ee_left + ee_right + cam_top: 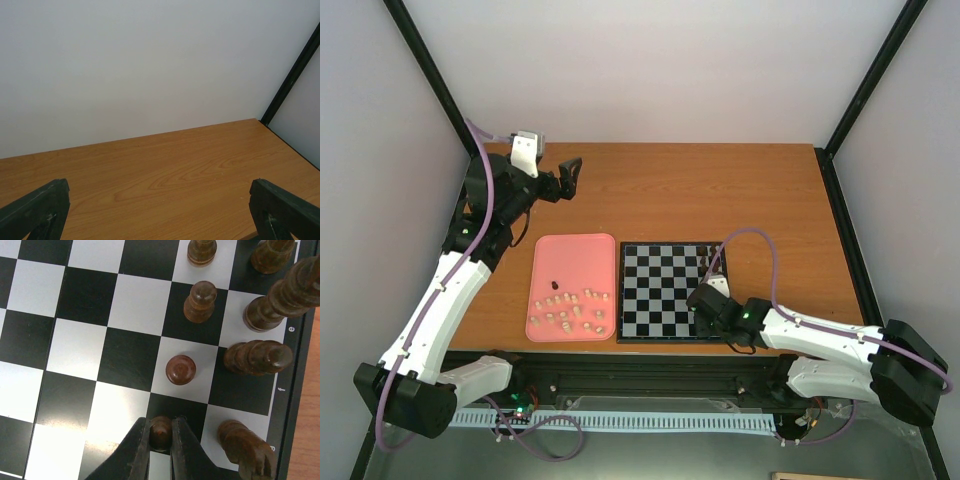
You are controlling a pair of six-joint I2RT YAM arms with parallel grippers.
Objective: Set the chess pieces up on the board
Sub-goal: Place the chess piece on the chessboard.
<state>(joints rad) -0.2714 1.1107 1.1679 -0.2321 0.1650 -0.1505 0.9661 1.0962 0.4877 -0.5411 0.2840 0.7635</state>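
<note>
Tray [570, 252] holds cream pieces [576, 311]; right claw [161, 423] grips a dark pawn [161, 432], left claw [160, 202] gapes.

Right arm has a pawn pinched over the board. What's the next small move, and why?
Probably ease the dark pawn straight down onto the black square beneath it and open the jaws. The right jaws are shut on it, that square of the board looks free, and it lines up with the standing pawn one square over. Whether it already touches, I cannot tell.
</note>
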